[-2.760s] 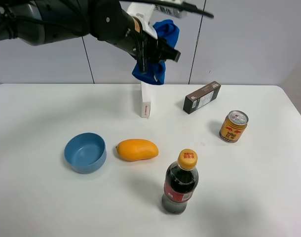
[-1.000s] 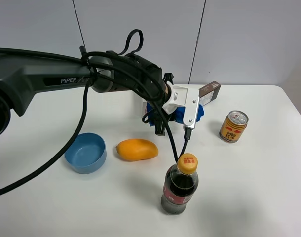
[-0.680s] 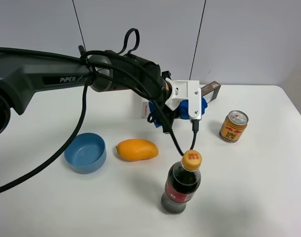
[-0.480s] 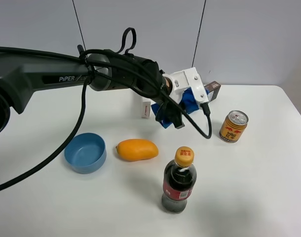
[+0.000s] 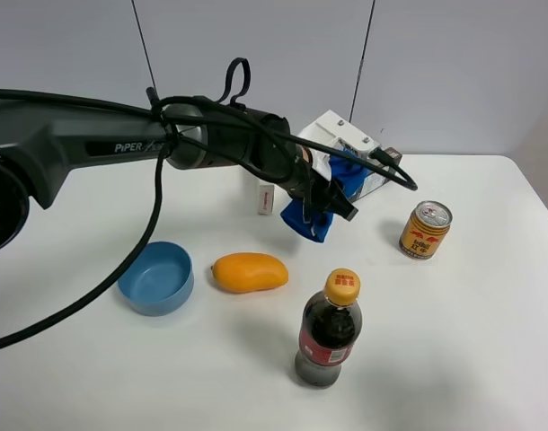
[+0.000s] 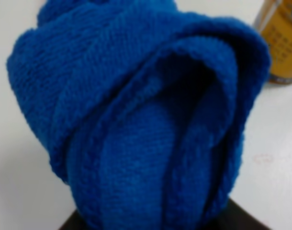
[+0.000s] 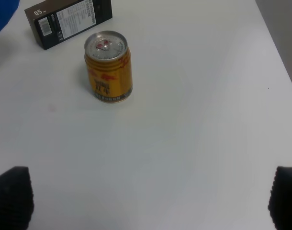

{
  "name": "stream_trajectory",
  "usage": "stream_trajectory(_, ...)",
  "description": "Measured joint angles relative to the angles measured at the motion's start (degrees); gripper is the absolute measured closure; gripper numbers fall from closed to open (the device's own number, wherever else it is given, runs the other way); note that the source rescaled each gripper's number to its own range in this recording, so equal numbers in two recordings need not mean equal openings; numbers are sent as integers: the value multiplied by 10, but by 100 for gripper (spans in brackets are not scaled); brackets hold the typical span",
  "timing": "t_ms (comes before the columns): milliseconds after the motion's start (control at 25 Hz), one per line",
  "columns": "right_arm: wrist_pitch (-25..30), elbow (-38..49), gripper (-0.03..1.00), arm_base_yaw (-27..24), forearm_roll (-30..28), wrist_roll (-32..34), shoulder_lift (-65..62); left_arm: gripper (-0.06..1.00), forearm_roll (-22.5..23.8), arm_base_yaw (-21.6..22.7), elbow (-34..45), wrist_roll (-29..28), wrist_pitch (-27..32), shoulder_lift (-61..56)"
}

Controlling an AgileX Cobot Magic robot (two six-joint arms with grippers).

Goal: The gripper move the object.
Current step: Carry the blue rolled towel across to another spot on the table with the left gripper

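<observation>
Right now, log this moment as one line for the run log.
left gripper: shut on blue towel | right gripper: open, empty | yellow can, cola bottle, mango, blue bowl: on table

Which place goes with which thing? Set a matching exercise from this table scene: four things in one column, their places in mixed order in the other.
Things
1. blue cloth
2. blue bowl
3. yellow can
4. cola bottle

Places
A. nearest the high camera
B. held in the left gripper
C. left of the mango
D. near the black box, on the right

Pairs: 1-B, 2-C, 3-D, 4-A
</observation>
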Motion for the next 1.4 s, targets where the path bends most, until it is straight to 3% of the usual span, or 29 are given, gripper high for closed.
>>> stream_trajectory(200,0,0,-3,0,0,0,0,94,0,0,0,-22,-2,28)
stream_trajectory(1320,0,0,-3,0,0,0,0,94,0,14,0,-24,4,82)
stream_trajectory(1360,0,0,-3,0,0,0,0,92,0,14,0,-24,4,83)
stream_trajectory(1400,0,0,-3,0,0,0,0,84,0,14,0,-25,3,83)
